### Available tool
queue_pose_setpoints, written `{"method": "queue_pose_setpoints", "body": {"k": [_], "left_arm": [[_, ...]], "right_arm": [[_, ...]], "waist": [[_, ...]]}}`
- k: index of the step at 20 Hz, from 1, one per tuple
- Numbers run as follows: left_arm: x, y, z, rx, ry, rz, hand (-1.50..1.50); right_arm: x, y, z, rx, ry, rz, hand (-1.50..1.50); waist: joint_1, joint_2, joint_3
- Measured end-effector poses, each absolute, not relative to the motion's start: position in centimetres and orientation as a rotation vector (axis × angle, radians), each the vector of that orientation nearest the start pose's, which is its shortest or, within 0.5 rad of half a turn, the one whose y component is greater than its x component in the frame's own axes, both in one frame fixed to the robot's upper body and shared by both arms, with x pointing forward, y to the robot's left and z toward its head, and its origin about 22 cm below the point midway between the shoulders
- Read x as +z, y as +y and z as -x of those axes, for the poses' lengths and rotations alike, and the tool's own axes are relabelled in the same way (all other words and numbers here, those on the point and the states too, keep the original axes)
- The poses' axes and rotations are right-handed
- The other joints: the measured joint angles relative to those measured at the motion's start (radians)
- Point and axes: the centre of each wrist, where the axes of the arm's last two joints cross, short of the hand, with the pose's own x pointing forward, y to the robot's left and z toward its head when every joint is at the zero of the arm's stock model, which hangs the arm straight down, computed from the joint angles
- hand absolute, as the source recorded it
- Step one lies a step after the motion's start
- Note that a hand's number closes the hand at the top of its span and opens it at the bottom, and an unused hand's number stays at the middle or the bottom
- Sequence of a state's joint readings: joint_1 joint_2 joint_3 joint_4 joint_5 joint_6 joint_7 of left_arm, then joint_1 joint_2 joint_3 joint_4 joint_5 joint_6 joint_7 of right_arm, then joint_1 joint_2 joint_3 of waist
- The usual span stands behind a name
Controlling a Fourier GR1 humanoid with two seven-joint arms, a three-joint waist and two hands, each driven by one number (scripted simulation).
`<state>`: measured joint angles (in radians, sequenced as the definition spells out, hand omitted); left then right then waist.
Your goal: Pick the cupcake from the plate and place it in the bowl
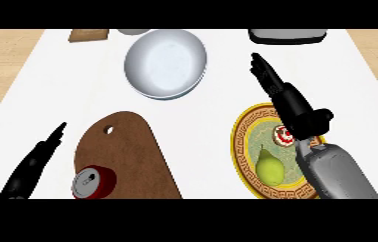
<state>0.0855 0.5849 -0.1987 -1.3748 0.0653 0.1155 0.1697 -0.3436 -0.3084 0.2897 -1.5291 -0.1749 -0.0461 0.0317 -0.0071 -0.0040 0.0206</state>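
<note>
1. White counter [44, 86] spreads under both arms, with tan wood showing at its far corners.
2. Right hand [295, 108] hovers over the yellow-rimmed plate [247, 156], fingers straight and released, pointing away from the robot; it holds nothing.
3. Cupcake [283, 135] sits on the plate just beneath the palm's near edge, partly hidden by the wrist; a green pear [270, 167] lies beside it, nearer the robot.
4. Bowl [165, 63] stands well to the left of the fingertips and about level with them.
5. To grasp well, I judge the hand should draw back until the fingers bracket the cupcake, then descend and close without nudging the pear.
6. Left hand [33, 161] rests open at the lower left, beside the cutting board [129, 146] carrying a red can [94, 182].
</note>
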Motion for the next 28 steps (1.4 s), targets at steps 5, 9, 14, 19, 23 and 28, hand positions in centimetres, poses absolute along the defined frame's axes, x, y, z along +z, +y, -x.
{"method": "queue_pose_setpoints", "body": {"k": [5, 9, 14, 19, 23, 28], "left_arm": [[2.4, 34.2, -24.7, -0.243, -1.369, -0.400, 0.00], [5.8, 33.0, -26.9, -0.105, -1.598, -0.347, 0.00], [7.1, 32.9, -27.6, -0.001, -1.716, -0.299, 0.00], [7.8, 33.4, -28.4, 0.032, -1.751, -0.281, 0.00], [8.1, 33.2, -28.8, 0.044, -1.760, -0.274, 0.00], [8.2, 33.5, -28.8, 0.046, -1.768, -0.275, 0.00]], "right_arm": [[8.0, -16.6, -29.6, 0.435, -1.769, -0.341, -1.50], [8.8, -17.3, -29.8, 0.524, -1.868, -0.124, -1.50], [6.5, -16.2, -25.9, 0.495, -2.023, 0.100, -1.50], [7.8, -17.5, -21.9, 0.611, -2.043, 0.280, -1.50], [10.2, -19.5, -20.1, 0.726, -1.955, 0.461, -1.50], [13.9, -21.7, -18.3, 0.885, -1.744, 0.614, -1.50]], "waist": [[0.015, -0.001, -0.015], [-0.002, -0.015, -0.024], [-0.016, -0.009, -0.022], [-0.022, -0.005, -0.023], [-0.026, -0.005, -0.023], [-0.020, -0.005, -0.024]]}}
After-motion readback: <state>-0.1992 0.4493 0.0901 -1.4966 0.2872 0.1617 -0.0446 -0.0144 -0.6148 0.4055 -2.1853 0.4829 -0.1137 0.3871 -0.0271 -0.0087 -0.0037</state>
